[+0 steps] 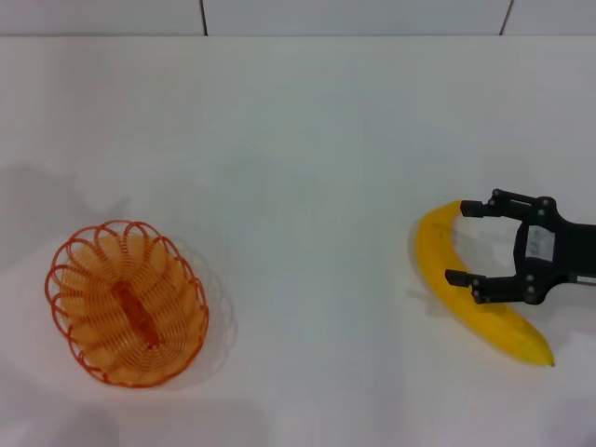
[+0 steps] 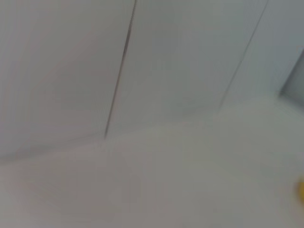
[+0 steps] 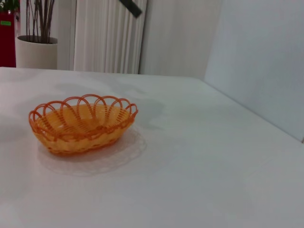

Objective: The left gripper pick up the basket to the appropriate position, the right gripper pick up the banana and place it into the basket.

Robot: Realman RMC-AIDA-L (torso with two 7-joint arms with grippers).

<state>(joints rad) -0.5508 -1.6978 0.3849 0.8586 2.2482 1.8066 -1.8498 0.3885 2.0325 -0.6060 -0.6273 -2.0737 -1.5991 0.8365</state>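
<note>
The orange wire basket [image 1: 128,303] sits empty on the white table [image 1: 307,186] at the left; the right wrist view shows the basket [image 3: 81,123] from the side. The yellow banana [image 1: 507,328] lies at the right, curving toward the table's front edge. My right gripper [image 1: 457,242] reaches in from the right edge, open. Its fingers hover above the banana's upper half, with the near finger [image 1: 484,284] reaching over the fruit. A yellow sliver [image 2: 301,189] shows at the edge of the left wrist view. My left gripper is out of view.
A wall of white panels [image 1: 354,17] runs along the table's far edge. In the right wrist view a white planter [image 3: 36,51] and a ribbed white panel [image 3: 107,35] stand beyond the table.
</note>
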